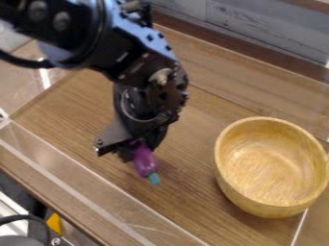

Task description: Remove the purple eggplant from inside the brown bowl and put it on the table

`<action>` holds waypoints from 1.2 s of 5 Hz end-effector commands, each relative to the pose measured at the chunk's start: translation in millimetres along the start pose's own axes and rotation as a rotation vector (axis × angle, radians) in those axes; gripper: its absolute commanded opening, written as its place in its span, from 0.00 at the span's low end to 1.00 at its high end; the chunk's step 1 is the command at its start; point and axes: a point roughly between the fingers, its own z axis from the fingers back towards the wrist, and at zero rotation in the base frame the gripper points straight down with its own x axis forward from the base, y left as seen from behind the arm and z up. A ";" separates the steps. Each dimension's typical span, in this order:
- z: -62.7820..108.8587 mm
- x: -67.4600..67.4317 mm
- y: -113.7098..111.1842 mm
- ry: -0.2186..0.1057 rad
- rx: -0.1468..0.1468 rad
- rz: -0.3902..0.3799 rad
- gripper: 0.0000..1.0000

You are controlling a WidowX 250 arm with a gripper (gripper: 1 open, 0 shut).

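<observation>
1. The gripper hangs from the dark arm over the left-middle of the table, pointing steeply down, its tips low over the wood.

2. Its jaws are pressed together on the purple eggplant, pinching it near the upper, purple end. The lower part of the eggplant sticks out below the fingertips, ending in the teal stem tip.

3. The eggplant is out of the brown bowl. The bowl sits well apart to the right of the gripper, and its inside looks empty.

4. The relation that matters now is between eggplant and tabletop. The eggplant lies directly beneath the gripper, its long axis running down and a little to the right in the picture, stem end lowest. That tip appears very near the wood; whether it already touches cannot be told from this one view.

5. Judged from this, the lifting-out step is done and the placing step is in hand. What the next move seems to call for is a short lowering, if any, and then a spreading of the jaws so the eggplant comes to rest on the table.

6. A likely risk: released while it stands steeply on its stem end, the eggplant would probably tip over and could roll a little on the smooth wood. The clear wall along the near edge should stop it from leaving the table.

7. There is only one arm, so no question arises of which is nearer.
</observation>
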 end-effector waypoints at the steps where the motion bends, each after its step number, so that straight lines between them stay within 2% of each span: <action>1: 7.3 8.9 5.2 -0.022 -0.020 0.028 0.00; 2: 6.6 14.8 8.9 -0.033 -0.015 0.024 0.00; 4: -2.4 17.6 -12.1 -0.060 0.022 0.093 0.00; 6: 6.8 28.3 4.1 -0.086 0.034 0.065 0.00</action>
